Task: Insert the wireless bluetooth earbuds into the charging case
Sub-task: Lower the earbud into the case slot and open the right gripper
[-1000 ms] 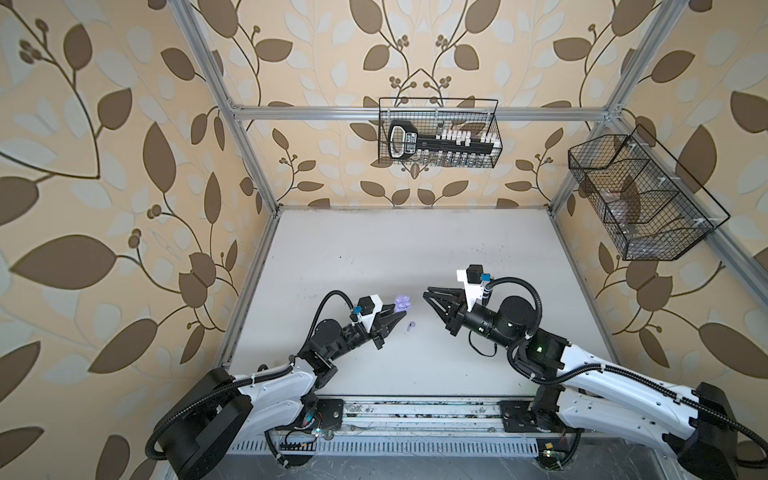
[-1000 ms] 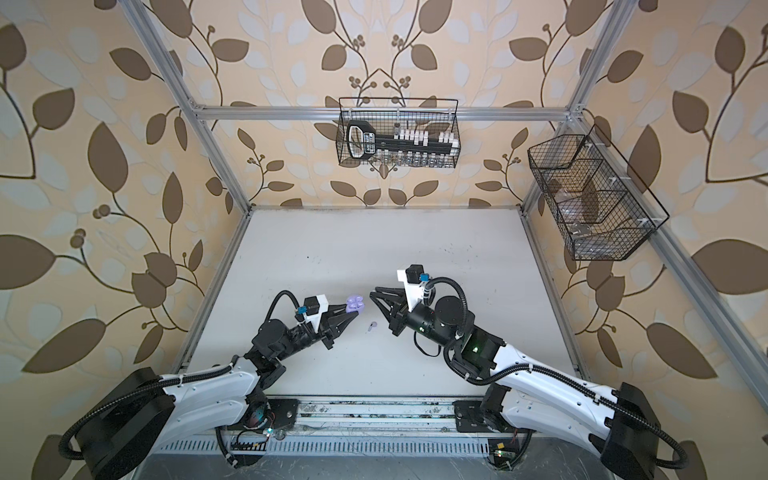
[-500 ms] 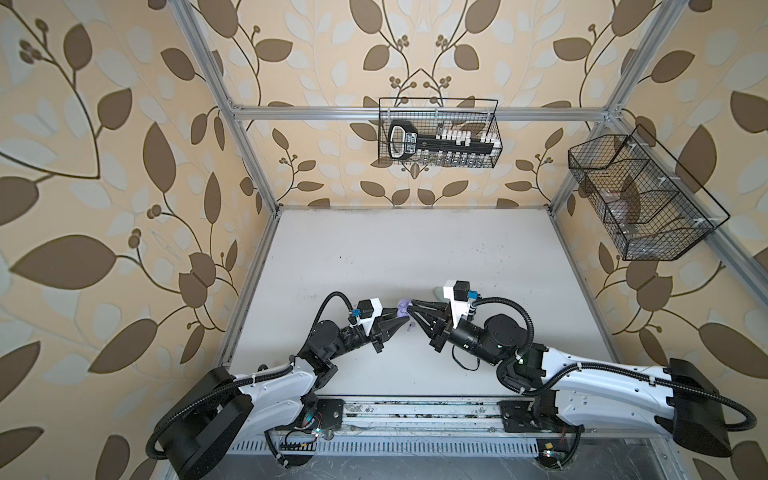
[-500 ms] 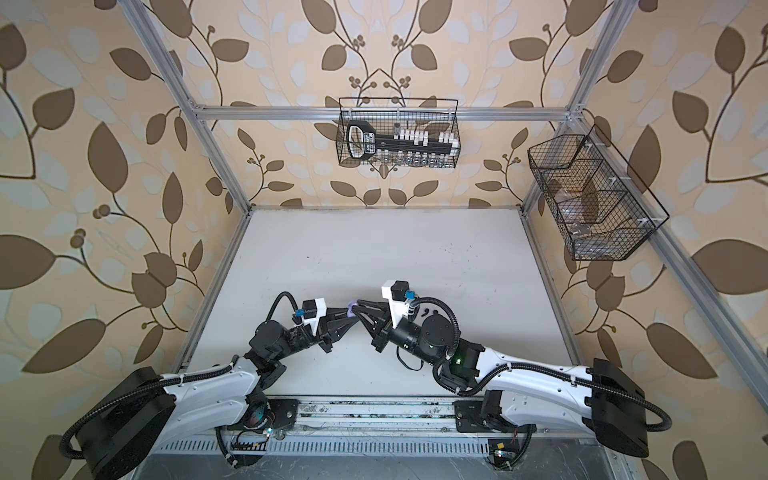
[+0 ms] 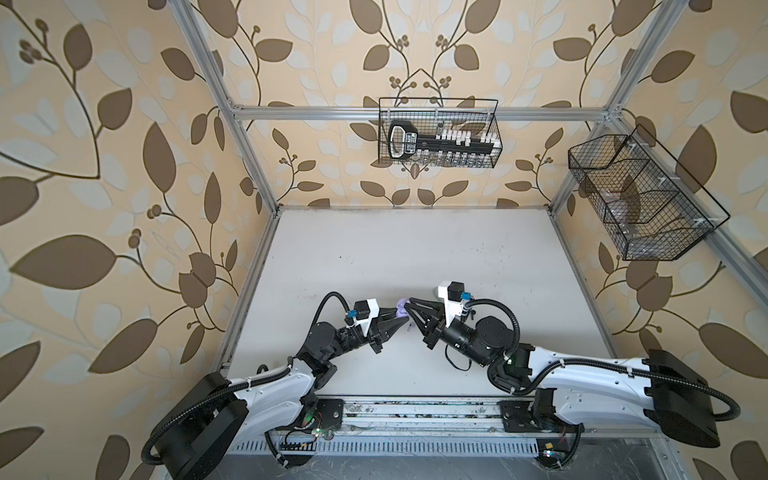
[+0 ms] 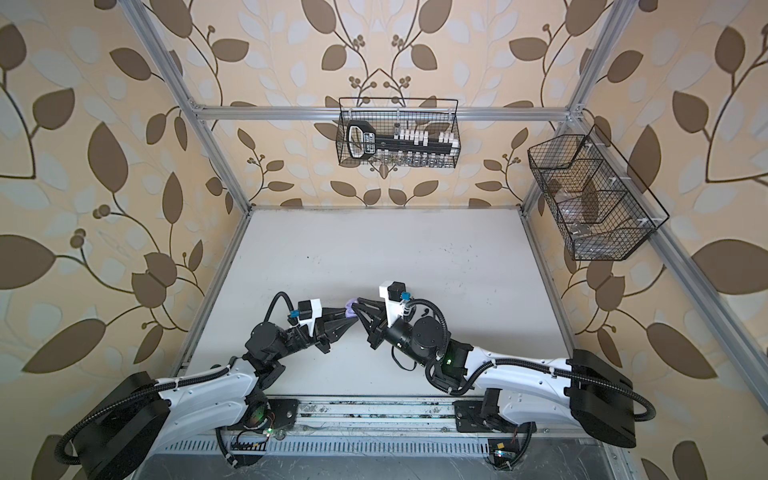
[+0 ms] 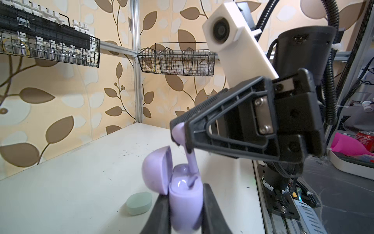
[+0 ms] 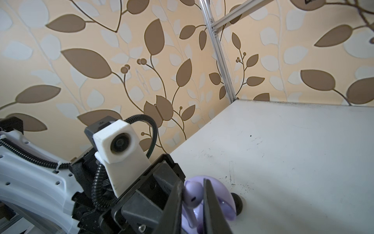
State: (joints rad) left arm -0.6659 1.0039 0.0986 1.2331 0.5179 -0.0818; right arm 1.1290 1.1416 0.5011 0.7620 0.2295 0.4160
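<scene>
Left gripper (image 5: 397, 324): fingers clamped on either side of the lavender charging case (image 7: 186, 202), holding it upright above the table (image 7: 81, 182) near its front edge, roughly at the middle; hinged lid (image 7: 155, 170) swung open and standing to one side of the body; right gripper (image 7: 181, 136): reaching in from the opposite side, fingers pinching the head of one lavender earbud (image 7: 191, 164), tips meeting those of the left arm in both top views; earbud: stem pointing down and reaching into a glossy well of the open case, head above the rim between the black fingers, as the right wrist view also shows (image 8: 193, 192); whether the stem is fully seated cannot be told; mint case (image 7: 139, 203): closed, lying flat on the table just beside the held case; small black rounded shape behind the lavender lid: mostly hidden, what it belongs to not discernible; wire basket (image 5: 438, 100): hung on the back rail, holding a black tool and white pieces; second wire basket (image 5: 648, 199): hung on the right side frame, divided into compartments.
</scene>
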